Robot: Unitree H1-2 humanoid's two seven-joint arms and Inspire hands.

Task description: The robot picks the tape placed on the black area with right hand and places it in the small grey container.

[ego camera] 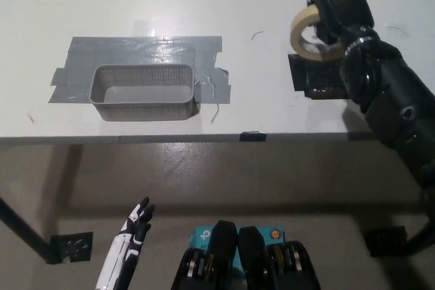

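A beige roll of tape (308, 33) hangs lifted above the black area (314, 79) at the table's right side. My black right hand (338, 10) is shut on the tape, its fingers curled through the ring. The small grey mesh container (143, 92) stands far to the left on a patch of grey tape, with nothing visible inside it. My white left hand (131, 233) rests low at the bottom left, below the table edge, with its fingers apart.
The white table (204, 5) ends at a front edge running across the middle of the picture. A grey duct-tape patch (146, 51) surrounds the container. Floor and a black table foot (70, 246) show below.
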